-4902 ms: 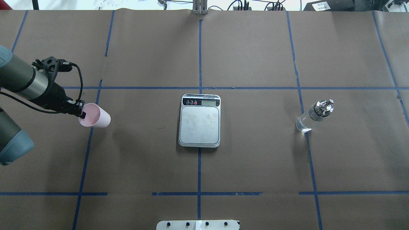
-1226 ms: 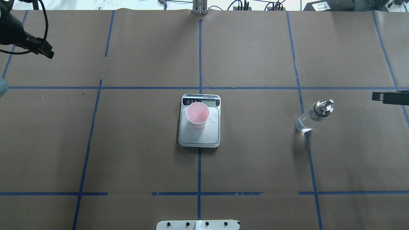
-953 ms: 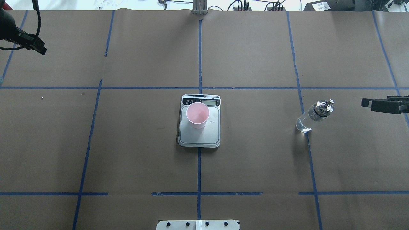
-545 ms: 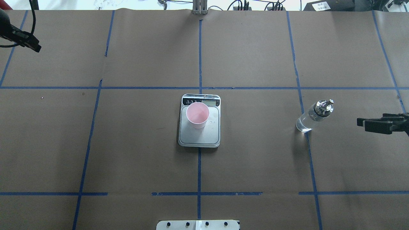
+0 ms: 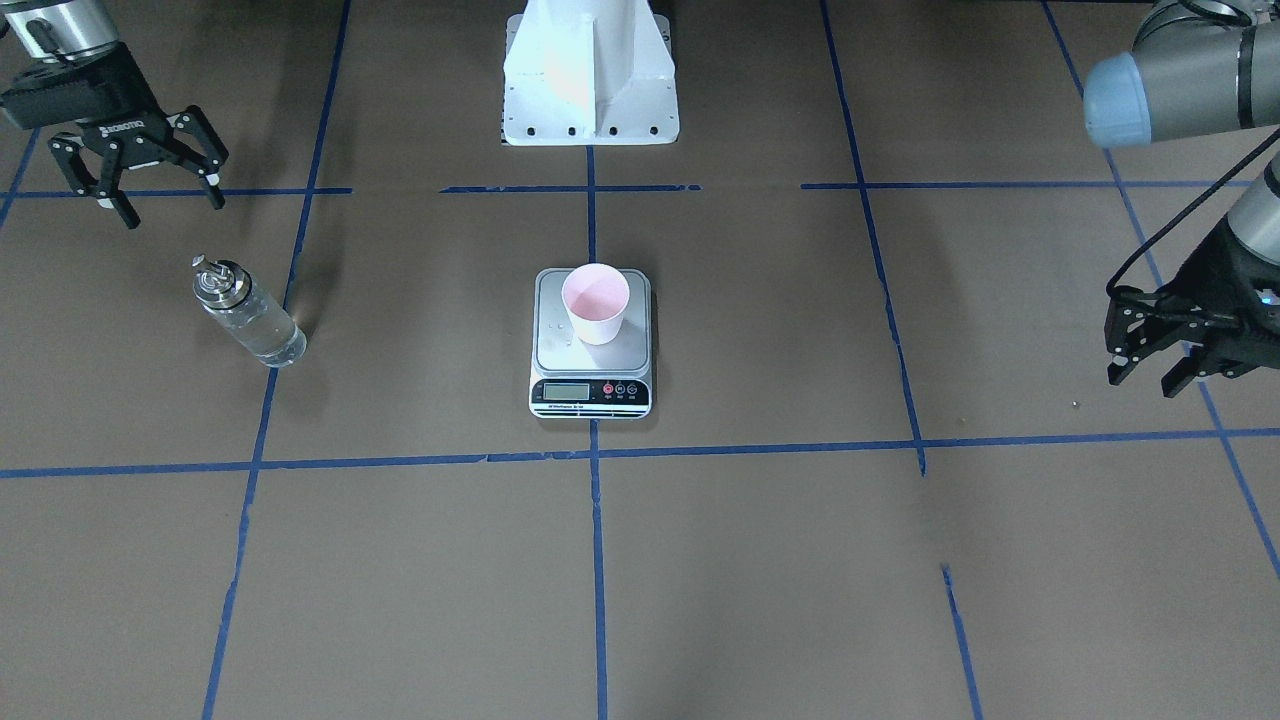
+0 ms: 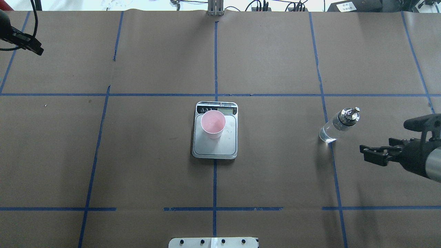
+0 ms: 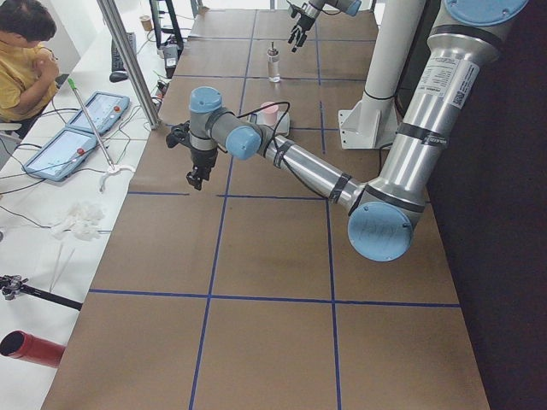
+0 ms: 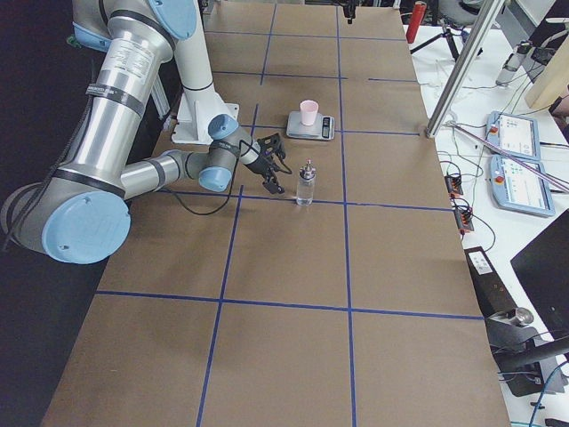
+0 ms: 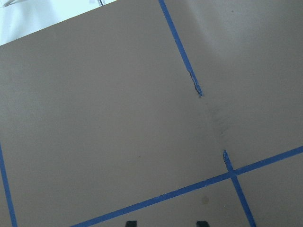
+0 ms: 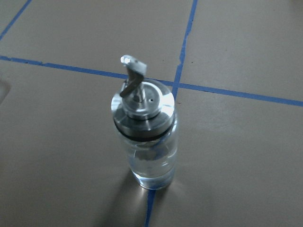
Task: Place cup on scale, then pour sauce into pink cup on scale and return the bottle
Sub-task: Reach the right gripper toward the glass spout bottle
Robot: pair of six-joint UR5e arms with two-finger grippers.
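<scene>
At upper left of the front-facing view, the right gripper (image 5: pixel 172 208) is seen with its fingers spread and nothing between them. Just below it, not touching it, the bottle (image 5: pixel 245 315) is stood upright on a blue tape line (image 5: pixel 232 580). Clear sauce (image 10: pixel 152 163) is noted through the glass in the right wrist view. At frame centre the cup (image 5: pixel 596 303) is seated upright on the plate of the scale (image 5: pixel 590 392), above the display strip. At the right edge the left gripper (image 5: pixel 1142 383) is recorded with fingers parted and empty, well apart from the scale.
</scene>
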